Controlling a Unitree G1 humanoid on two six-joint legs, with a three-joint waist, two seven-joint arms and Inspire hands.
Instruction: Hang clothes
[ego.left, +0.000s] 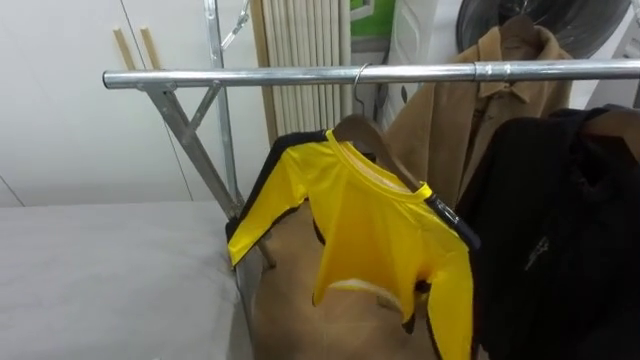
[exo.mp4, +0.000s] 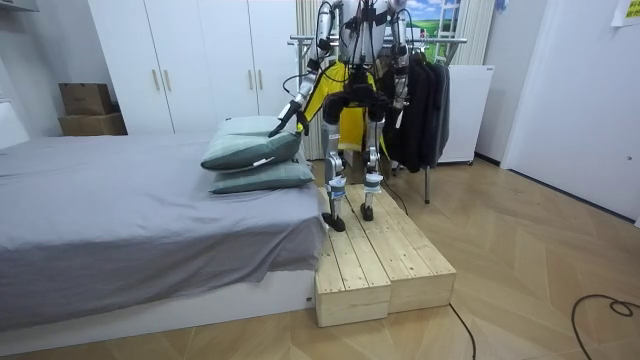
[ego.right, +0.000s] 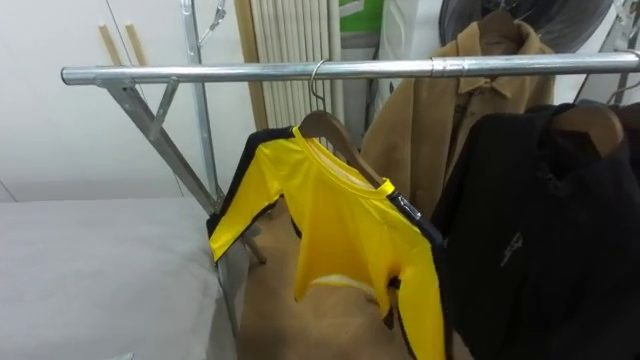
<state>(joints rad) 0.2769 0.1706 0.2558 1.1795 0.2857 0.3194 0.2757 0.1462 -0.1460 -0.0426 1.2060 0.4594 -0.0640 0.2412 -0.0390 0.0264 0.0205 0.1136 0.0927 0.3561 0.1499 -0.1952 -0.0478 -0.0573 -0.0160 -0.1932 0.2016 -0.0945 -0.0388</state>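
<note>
**Yellow shirt is on the rail, on its hanger**

The grey bed (exo.mp4: 120, 200) fills the room view's left, with two soft green pillows (exo.mp4: 255, 150) near its edge. The robot stands on a platform of pale wood planks (exo.mp4: 385, 265) at the bed's end and faces the clothes rack. I judge the platform is there to lift it toward the rail.

The rail (ego.left: 300, 75) is a smooth, shiny metal tube, braced by a slanted strut near its left end. Toward its right end hang a heavy black garment (ego.left: 560, 230) and a brown coat (ego.left: 450, 110) with a collar.

The yellow shirt (ego.left: 370, 230) hangs between the strut and the brown coat, apart from both hands. Its cloth is thin and slick, with dark trim on the shoulders. It sits crooked, so one sleeve sticks out to the left. Its wooden hanger (ego.left: 372, 137) grips the rail by a thin wire hook, so the hanging step looks done.

The left hand (exo.mp4: 288, 122) is held out over the pillows. It is open.
</note>
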